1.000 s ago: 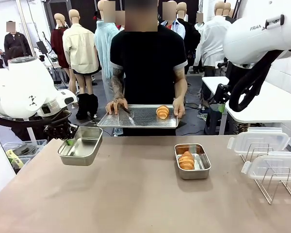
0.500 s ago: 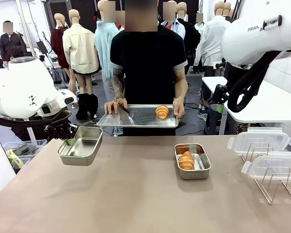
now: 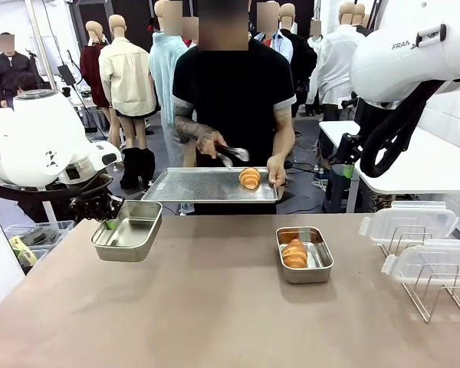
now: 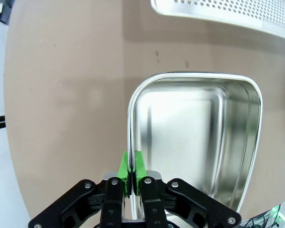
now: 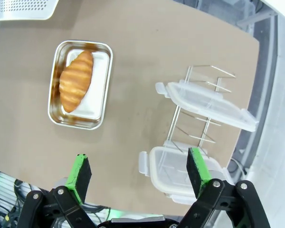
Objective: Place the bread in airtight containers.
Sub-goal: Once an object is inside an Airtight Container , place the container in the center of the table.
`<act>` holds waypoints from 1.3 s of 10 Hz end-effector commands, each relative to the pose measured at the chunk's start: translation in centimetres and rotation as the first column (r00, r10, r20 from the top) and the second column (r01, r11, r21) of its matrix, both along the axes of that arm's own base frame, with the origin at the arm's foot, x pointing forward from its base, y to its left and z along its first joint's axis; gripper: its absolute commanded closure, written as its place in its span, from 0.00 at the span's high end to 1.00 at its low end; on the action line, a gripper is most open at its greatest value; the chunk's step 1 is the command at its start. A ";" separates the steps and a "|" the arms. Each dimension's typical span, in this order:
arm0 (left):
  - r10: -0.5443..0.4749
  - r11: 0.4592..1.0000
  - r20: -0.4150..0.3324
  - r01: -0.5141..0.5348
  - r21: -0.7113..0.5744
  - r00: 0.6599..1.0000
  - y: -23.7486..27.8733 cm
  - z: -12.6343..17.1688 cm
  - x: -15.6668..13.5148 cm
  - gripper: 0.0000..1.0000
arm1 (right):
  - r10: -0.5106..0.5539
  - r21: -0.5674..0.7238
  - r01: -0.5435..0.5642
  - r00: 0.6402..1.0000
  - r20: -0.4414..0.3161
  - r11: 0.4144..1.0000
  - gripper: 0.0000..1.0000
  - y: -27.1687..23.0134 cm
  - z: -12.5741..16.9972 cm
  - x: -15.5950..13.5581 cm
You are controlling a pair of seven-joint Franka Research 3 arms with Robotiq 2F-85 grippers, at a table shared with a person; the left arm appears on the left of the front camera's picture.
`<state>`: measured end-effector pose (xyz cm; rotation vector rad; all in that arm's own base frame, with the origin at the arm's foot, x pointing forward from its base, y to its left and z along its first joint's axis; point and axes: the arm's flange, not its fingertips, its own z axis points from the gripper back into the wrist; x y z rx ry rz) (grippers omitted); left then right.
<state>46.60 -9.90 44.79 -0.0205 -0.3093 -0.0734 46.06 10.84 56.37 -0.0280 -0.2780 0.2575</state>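
Half done: one croissant point(image 3: 294, 253) in right tub point(image 3: 326, 264); other croissant point(image 3: 250, 178) on person's tray point(image 3: 192, 186). Left pincer point(image 4: 132, 167) clamped on empty tub point(image 4: 180, 123) rim; right pincer point(image 5: 138, 172) open. Lids point(image 5: 206, 105) not fitted.

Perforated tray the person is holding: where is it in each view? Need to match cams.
Front view: perforated tray centre, past the far edge of the table, in the person's hand, one croissant on it.
Left wrist view: tray along the top right, beyond the empty tub.
Right wrist view: tray in the top left corner, beyond the filled tub.
Shared landmark: the brown table.
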 end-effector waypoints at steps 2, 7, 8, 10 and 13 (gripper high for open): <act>-0.005 1.000 0.014 0.005 0.003 1.000 0.0 0.2 0.0 0.00 | -0.005 -0.002 0.005 1.000 0.004 1.000 1.00 0.1 0.0 0.1; -0.005 1.000 0.014 0.005 0.003 1.000 0.0 0.2 0.0 0.00 | -0.005 -0.002 0.005 1.000 0.004 1.000 1.00 0.1 0.0 0.1; -0.005 1.000 0.014 0.005 0.003 1.000 0.0 0.2 0.0 0.00 | -0.005 -0.002 0.005 1.000 0.004 1.000 1.00 0.1 0.0 0.1; -0.005 1.000 0.014 0.005 0.003 1.000 0.0 0.2 0.0 0.00 | -0.005 -0.002 0.005 1.000 0.004 1.000 1.00 0.1 0.0 0.1; -0.005 1.000 0.014 0.005 0.003 1.000 0.0 0.2 0.0 0.00 | -0.005 -0.002 0.005 1.000 0.004 1.000 1.00 0.1 0.0 0.1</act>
